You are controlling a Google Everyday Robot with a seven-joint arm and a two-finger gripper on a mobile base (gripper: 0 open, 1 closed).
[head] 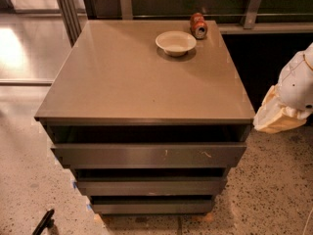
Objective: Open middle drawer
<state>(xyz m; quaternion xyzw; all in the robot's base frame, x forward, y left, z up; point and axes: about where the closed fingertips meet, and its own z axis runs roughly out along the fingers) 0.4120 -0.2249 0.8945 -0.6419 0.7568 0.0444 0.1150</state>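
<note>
Middle drawer (150,185): near face, directly below the scratched front (146,155); judged not yet pulled out. End effector (274,117): right of the worktop (146,77), beside its near corner, clear of the drawer; shut. Step in hand: approach. Next move: down and left to the drawer's upper lip.

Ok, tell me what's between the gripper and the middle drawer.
Camera view: only speckled floor separates the gripper, beside the worktop's near right corner, from the middle drawer.

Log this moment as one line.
hand at right, away from drawers | middle drawer untouched | bowl and can on cabinet
</note>
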